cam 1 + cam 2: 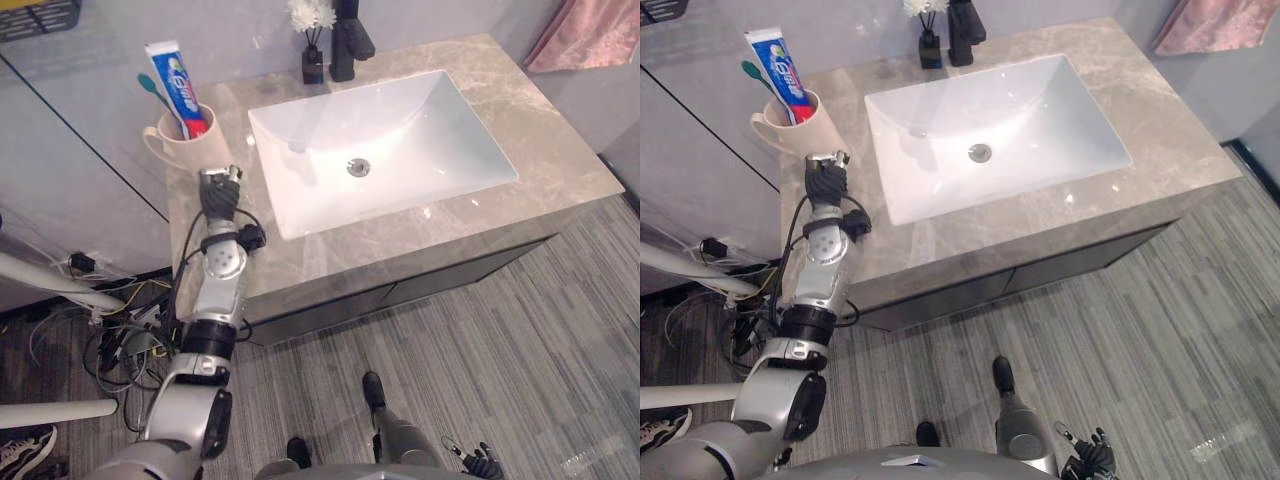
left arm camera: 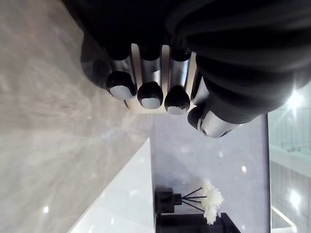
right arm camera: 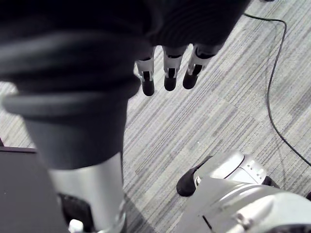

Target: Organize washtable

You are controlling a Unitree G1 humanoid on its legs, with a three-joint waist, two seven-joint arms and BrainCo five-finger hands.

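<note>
A beige cup stands at the left end of the grey marble washtable, holding a blue and red toothpaste tube and a teal toothbrush. My left hand rests over the counter just in front of the cup and right up against it. In its wrist view the fingers curl in beside the thumb with nothing held. Low by my side over the floor, my right hand hangs with relaxed fingers.
A white rectangular sink takes up the middle of the counter. A black faucet and a black diffuser bottle with white flowers stand behind it. A grey wall panel stands left of the counter, and pink cloth hangs at the far right.
</note>
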